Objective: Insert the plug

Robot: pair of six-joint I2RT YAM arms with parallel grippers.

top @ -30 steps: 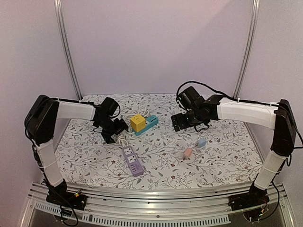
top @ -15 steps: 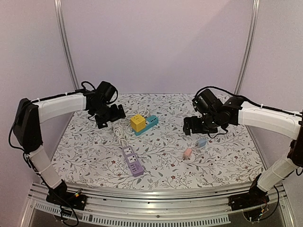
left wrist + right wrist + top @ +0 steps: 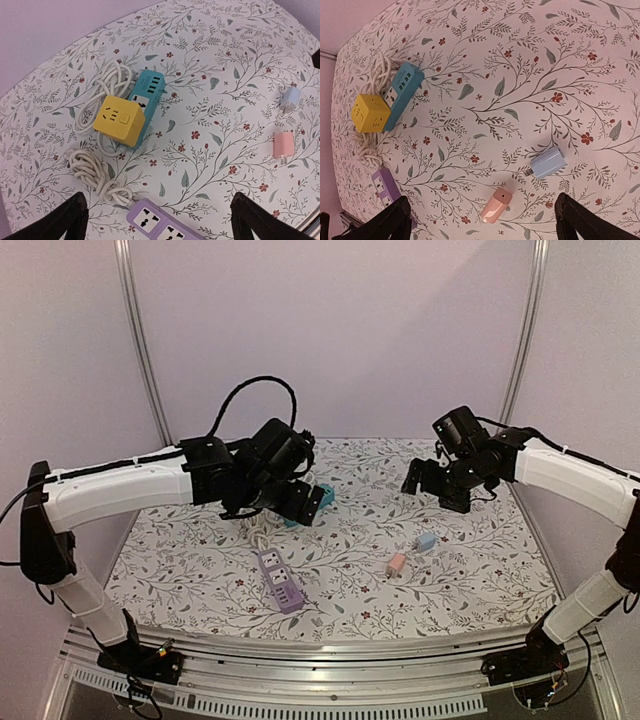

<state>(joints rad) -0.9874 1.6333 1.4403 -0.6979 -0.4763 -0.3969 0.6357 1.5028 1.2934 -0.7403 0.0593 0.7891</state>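
Now, both grippers empty. Right gripper point(image 3: 482, 200): jaws wide apart, hovering high over far right of table. Left gripper point(image 3: 157, 200): jaws wide apart too, above middle, holding nothing.

Pink plug point(image 3: 496, 205) and blue plug point(image 3: 546, 163) lie flat on cloth, right of centre, close together, not touching.

- Risk: you close on one, wide finger knocks other away.
- Small plug on its side may twist in pads; prongs then miss holes.
- Purple power strip point(image 3: 162, 225) lies loose near centre; plug push can slide it unless you hold it with left.
- White cord point(image 3: 95, 172) is coiled just at its far end; may catch left finger.
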